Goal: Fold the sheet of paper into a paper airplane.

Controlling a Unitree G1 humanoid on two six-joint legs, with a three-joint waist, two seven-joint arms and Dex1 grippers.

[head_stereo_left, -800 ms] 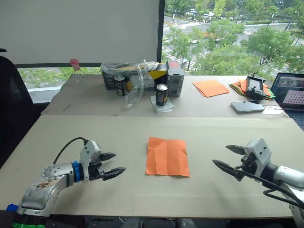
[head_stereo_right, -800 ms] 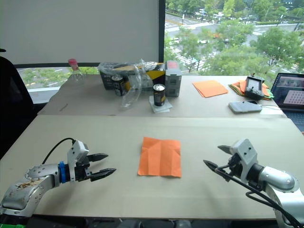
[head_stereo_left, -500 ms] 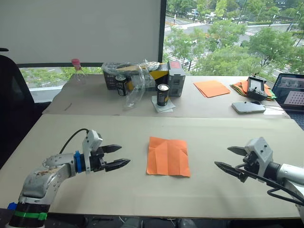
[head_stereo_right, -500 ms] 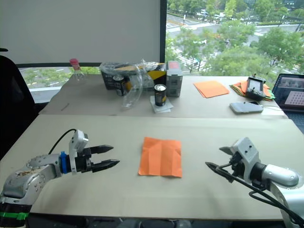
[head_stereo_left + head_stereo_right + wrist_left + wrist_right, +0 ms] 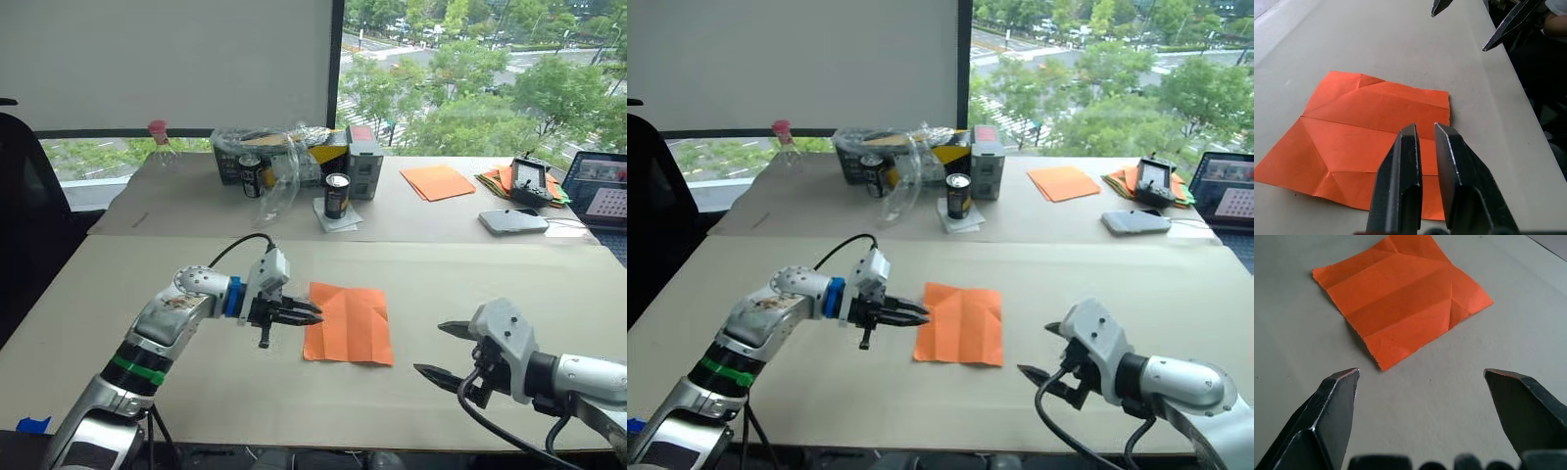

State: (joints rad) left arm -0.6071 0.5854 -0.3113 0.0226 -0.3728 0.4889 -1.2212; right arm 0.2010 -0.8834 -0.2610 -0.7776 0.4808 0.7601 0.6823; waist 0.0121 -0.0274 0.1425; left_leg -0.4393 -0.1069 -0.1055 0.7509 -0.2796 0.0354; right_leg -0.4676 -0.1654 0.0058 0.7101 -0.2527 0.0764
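Paper (image 5: 348, 322) btwn L claw (image 5: 312, 314), R claw (image 5: 440, 351)

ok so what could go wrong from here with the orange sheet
1. The sheet of paper lies flat on the table. The left gripper, fingers nearly closed at its left edge, may push the thin sheet sideways rather than lift it.
2. The right gripper is open and apart from the sheet, so nothing pins the paper if it slides.
3. Old creases could steer a new fold off line.
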